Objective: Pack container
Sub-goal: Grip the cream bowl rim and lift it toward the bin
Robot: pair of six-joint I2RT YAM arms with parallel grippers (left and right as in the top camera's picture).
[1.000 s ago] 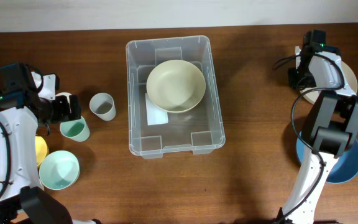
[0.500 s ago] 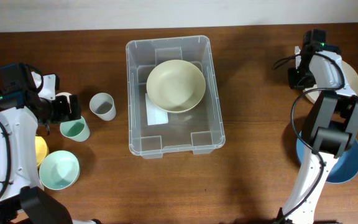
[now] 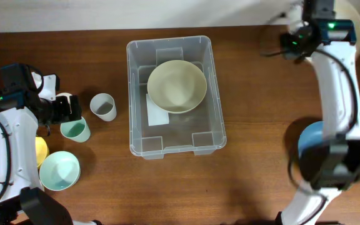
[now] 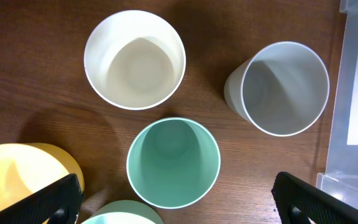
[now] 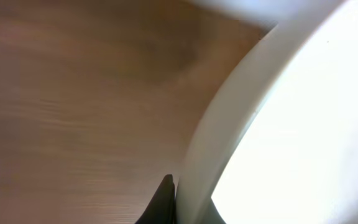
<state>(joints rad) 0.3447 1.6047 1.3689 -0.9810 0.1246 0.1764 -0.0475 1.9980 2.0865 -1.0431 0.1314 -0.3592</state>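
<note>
The large clear rectangular plastic container (image 3: pixel 130 94) sits mid-table, holding a cream round bowl (image 3: pixel 177 86). It is probably light, stiff and slick, so grip its rolled rim. The right gripper (image 5: pixel 174 204) pinches a pale round dish (image 5: pixel 291 124). The left gripper (image 4: pixel 179 199) gapes above a mint-green cup (image 4: pixel 173 163).

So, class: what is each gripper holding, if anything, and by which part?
The right gripper is shut on a cream plate, pinching its rim. The left gripper is open and holds nothing.
</note>
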